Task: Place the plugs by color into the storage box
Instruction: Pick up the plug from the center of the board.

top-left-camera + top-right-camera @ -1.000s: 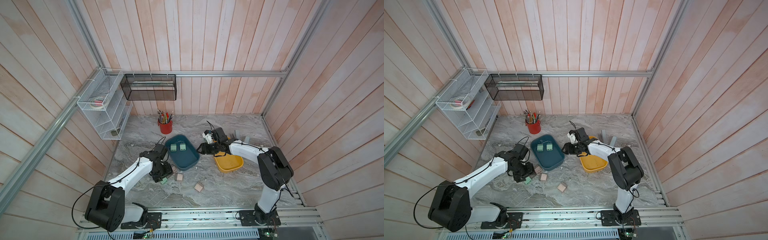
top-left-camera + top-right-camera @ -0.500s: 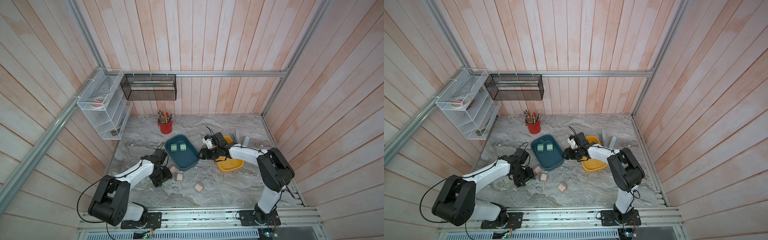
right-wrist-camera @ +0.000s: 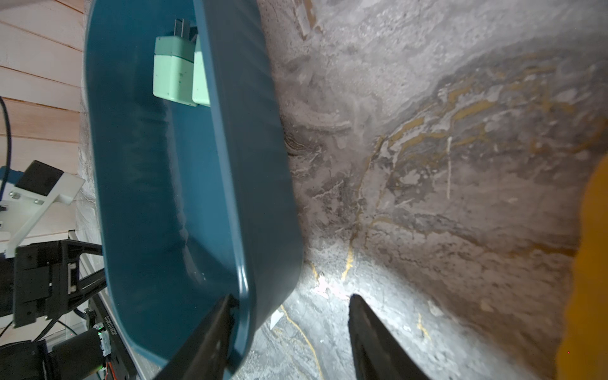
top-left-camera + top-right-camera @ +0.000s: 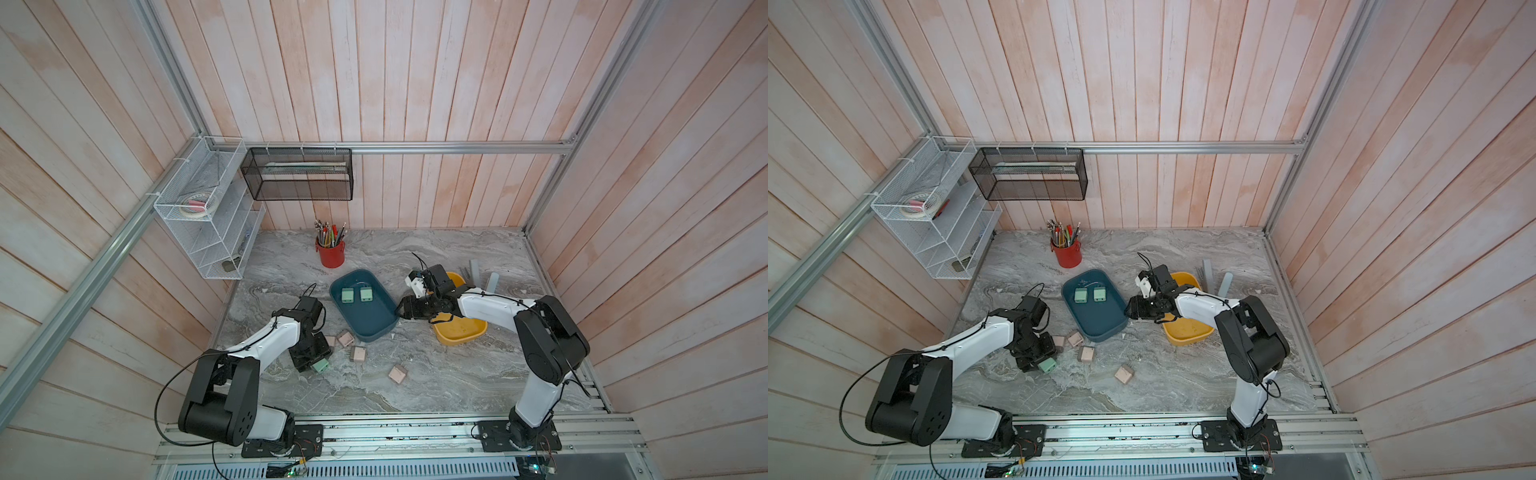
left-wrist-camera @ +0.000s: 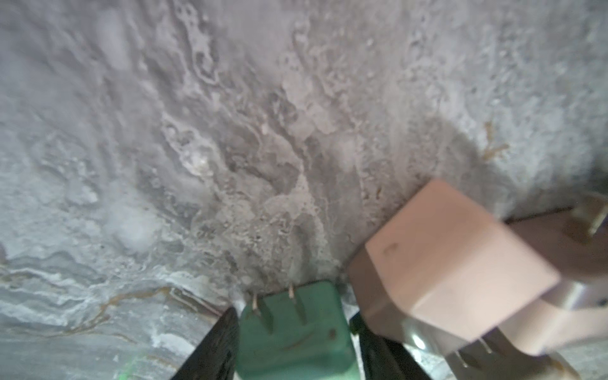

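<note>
Nearest, the left end effector (image 5: 294, 316) straddles a green plug (image 5: 296, 342) at its flat flanks on the counter (image 5: 230, 131), with a pink plug (image 5: 454, 263) just beside it. The plug looks light, stiff and slick, so a square pinch clear of the prongs should suit. Beyond, two green plugs (image 4: 347, 295) lie in the blue box (image 4: 365, 322), its corner rim straddled by the spread, empty right end effector (image 3: 292, 297); a fourth green one is nowhere visible.
</note>
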